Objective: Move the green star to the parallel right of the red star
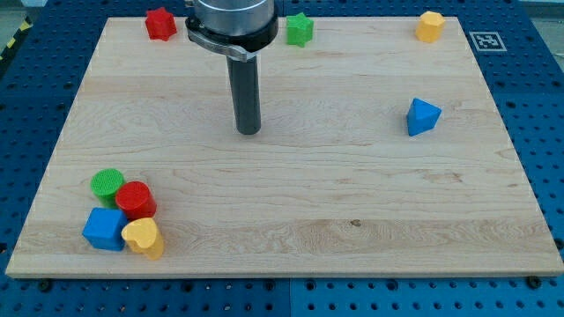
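My tip (248, 131), no fingers, 8 blocks: 2 green, 2 red, 2 yellow, 2 blue

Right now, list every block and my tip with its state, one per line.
my tip: on bare board, touching no block
green star: top edge, right of the rod
red star: top edge, left of the rod
yellow block: top right, alone
blue block: right side, alone
green cylinder, red cylinder, blue cube, yellow heart: clustered bottom left

My tip (248, 131) rested on the board (291, 194) left of its centre, the dark rod standing upright beneath the arm's mount.
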`<state>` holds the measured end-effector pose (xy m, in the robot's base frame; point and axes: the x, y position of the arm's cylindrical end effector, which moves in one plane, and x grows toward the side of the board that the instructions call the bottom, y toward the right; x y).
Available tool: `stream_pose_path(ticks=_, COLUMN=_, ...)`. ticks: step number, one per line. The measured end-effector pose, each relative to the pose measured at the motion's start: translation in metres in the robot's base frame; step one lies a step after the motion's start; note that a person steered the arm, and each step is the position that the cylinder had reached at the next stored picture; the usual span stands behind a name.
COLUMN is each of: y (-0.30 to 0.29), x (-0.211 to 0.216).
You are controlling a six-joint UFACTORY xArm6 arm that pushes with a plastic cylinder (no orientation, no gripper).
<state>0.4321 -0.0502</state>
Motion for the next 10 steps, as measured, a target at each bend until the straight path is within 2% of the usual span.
stream_pose_path(ticks=3, y=-0.077, x=-0.128)
stream_pose_path(ticks=4, y=-0.068, x=-0.156)
stream_pose_path(ticks=6, y=0.063, x=-0.156)
stream_pose_path(ticks=8, y=0.155, x=-0.157)
stream_pose_path(ticks=9, y=0.184, x=-0.174)
stream_pose_path(ticks=10, y=0.157, x=-0.196)
